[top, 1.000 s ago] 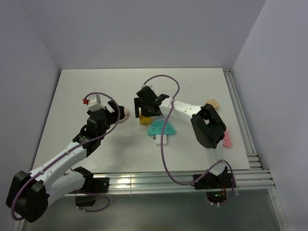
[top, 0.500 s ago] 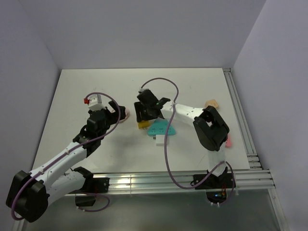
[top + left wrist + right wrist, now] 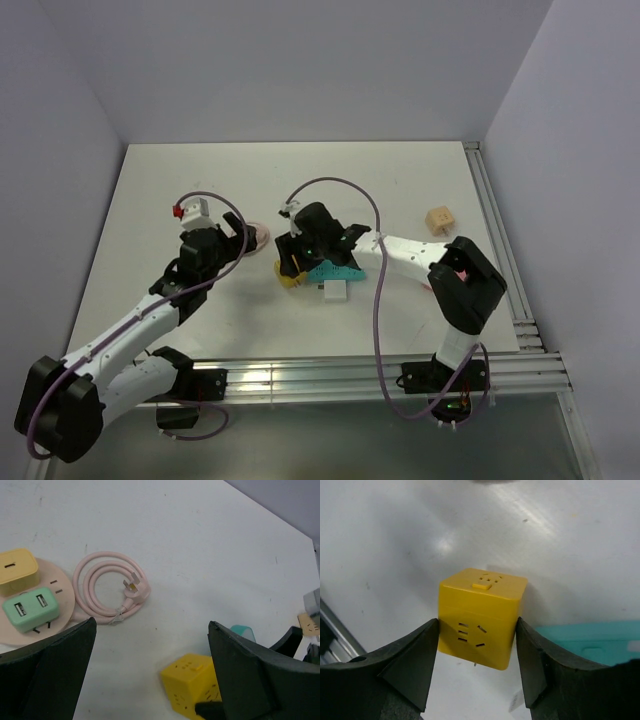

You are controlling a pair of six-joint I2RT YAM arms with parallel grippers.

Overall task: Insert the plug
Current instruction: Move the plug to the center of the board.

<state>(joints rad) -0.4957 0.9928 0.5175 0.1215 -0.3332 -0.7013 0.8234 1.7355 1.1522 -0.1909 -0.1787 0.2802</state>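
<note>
**Item 1, left tool** (image 3: 152,624). Black, wedge-shaped fingers spread wide and gripping nothing. It hangs above the left-centre of the white matte surface (image 3: 200,540), probably to look over the items below.

**Item 2, pink disc** (image 3: 64,582). A flat, round socket base in smooth pale plastic, with dark slots showing on its face. It carries items 3 and 4.

**Item 3, green USB adapter** (image 3: 31,609). A small mint-green block with rounded corners and two USB ports facing up. It lies on the disc just below item 4, and no tool touches it. Its prongs are out of sight.

**Item 4, pale yellow charger** (image 3: 17,566). A rounded square block with a single port.

**Item 5, pink cord** (image 3: 134,591). Smooth and rubbery, coiled in a neat loop beside the disc, with a three-pin head resting on the coil.

**Item 6, yellow cube** (image 3: 481,611). Glossy hard plastic with socket slots on several faces and a small button on top. It is held above the surface.

**Item 7, right tool** (image 3: 477,625). Clamped on the cube, with one finger pressed flat against each side. This is probably meant to carry the cube as the plug to be inserted.

**Item 8, teal socket strip** (image 3: 338,268). Flat and rounded, just beside the cube.

**Item 9, white block** (image 3: 334,292). Plain, lying at the strip's near edge.

**Item 10, tan block** (image 3: 438,218). Small, well apart at the right.
</note>
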